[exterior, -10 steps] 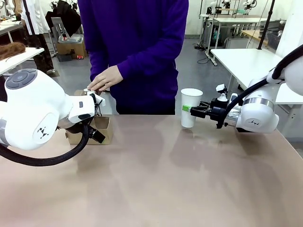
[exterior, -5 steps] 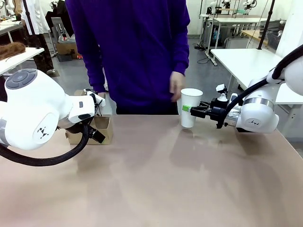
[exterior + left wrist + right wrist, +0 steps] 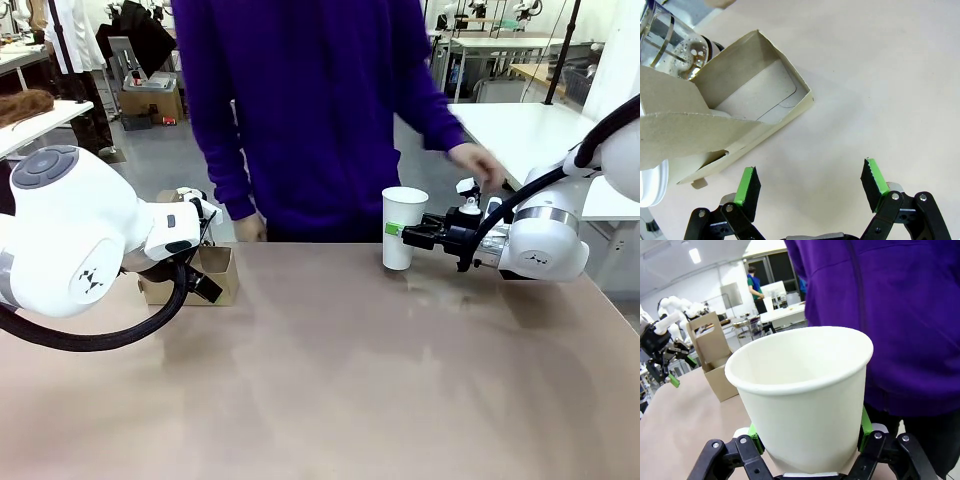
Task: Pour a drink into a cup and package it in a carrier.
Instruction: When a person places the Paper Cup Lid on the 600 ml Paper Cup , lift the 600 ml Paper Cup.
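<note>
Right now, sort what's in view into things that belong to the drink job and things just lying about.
Job: cup, gripped by the right gripper; carrier; glass pitcher beside it; open left gripper near the carrier.
Lying about: cardboard box on the floor; white table behind the person.

One cup (image 3: 403, 228), one carrier (image 3: 226, 264), one pitcher (image 3: 669, 44)
</note>
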`<state>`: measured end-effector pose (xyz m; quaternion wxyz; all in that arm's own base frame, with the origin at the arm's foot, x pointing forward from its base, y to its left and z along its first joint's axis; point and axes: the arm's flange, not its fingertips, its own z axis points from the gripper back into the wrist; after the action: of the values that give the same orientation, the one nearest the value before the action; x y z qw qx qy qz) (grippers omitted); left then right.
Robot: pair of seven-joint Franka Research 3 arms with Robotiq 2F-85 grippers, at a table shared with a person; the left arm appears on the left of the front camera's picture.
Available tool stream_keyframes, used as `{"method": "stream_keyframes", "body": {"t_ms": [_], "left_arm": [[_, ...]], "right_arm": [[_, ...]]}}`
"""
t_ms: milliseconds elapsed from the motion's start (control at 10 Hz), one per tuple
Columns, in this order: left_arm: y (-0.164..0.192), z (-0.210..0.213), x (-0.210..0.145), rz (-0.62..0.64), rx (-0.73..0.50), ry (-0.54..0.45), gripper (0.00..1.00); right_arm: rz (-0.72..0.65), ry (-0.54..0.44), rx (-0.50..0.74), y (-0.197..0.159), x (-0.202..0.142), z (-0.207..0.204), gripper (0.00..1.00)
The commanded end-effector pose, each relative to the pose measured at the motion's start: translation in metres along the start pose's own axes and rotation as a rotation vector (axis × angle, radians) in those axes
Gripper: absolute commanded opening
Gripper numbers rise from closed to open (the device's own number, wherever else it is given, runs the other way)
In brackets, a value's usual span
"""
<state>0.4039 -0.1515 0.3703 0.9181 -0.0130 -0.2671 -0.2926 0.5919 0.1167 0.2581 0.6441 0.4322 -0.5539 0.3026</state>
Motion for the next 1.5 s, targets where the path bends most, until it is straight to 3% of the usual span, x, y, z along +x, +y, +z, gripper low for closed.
{"method": "stream_keyframes", "body": {"t_ms": [0, 1400], "left_arm": [[0.0000, 0.0004, -0.0001, 0.000, -0.001, -0.001, 1.00], [0.0000, 0.0004, -0.0001, 0.000, -0.001, -0.001, 1.00]], "right_arm": [[0.004, -0.006, -0.001, 0.0021, 0.0027, -0.0013, 0.80], [0.004, -0.006, -0.001, 0.0021, 0.0027, -0.0013, 0.80]]}}
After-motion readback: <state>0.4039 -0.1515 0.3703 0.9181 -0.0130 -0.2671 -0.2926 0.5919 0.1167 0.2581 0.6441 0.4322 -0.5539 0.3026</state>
